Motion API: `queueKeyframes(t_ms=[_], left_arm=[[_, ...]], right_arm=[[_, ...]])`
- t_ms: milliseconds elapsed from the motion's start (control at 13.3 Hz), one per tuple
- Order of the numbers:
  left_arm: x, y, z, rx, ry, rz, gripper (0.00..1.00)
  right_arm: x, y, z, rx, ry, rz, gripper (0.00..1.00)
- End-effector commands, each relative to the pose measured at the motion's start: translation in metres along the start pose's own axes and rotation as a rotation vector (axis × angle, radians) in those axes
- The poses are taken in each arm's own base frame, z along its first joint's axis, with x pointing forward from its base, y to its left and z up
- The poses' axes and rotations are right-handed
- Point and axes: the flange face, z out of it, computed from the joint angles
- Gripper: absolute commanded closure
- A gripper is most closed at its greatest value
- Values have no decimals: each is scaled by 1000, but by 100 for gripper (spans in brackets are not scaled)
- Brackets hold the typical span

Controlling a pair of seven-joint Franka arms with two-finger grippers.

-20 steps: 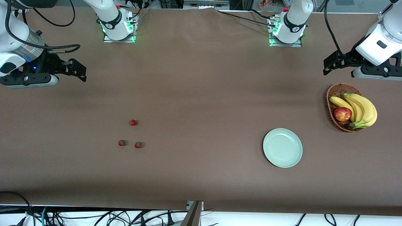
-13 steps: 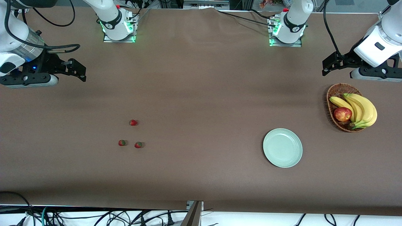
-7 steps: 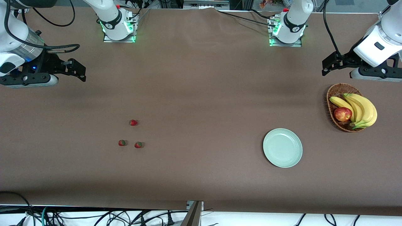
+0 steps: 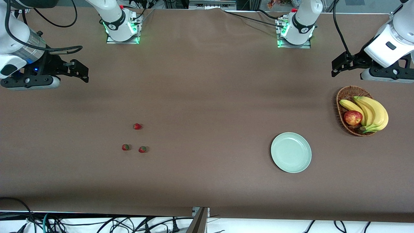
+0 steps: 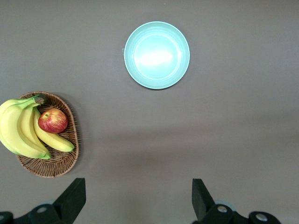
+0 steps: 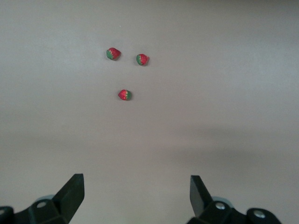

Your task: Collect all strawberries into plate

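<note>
1. The 3 tiny red strawberries with green leafy caps [image 4: 137, 126] [image 4: 125, 147] [image 4: 142, 149] [image 6: 113, 54] lie in a loose triangle on the brown table cover [image 4: 207, 97], toward the right arm's end; 2 sit side by side nearer the front camera, the 3rd a little farther from it.
2. The round, shallow, pale mint-green plate [image 4: 291, 152] [image 5: 157, 55] rests flat toward the left arm's end, well apart from the berries, with nothing on it.
3. Near the plate, farther from the front camera, a brown woven wicker basket [image 4: 343, 97] [image 5: 65, 163] holds yellow bananas [image 4: 372, 111] and a red apple [image 4: 353, 117].
4. The right gripper [image 4: 76, 72] [image 6: 135, 196] hangs over bare cover at the right arm's end, its black fingers spread wide, holding and touching nothing.
5. The left gripper [image 4: 339, 66] [image 5: 138, 198] hangs over bare cover just by the basket's edge nearest the bases, its jaws likewise spread wide, with nothing between them.
</note>
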Motion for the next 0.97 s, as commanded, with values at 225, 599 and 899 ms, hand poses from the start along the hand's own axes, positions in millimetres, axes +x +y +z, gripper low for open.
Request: queueKeyframes(t_ms=[225, 599, 899], left_arm=[[3, 2, -7, -26, -6, 3, 0], [3, 2, -8, -26, -4, 3, 0], [3, 2, -7, -26, -6, 3, 0]], right_arm=[[-4, -2, -3, 15, -11, -2, 0], [-3, -9, -1, 18, -11, -18, 0], [-2, -13, 5, 18, -20, -20, 0]])
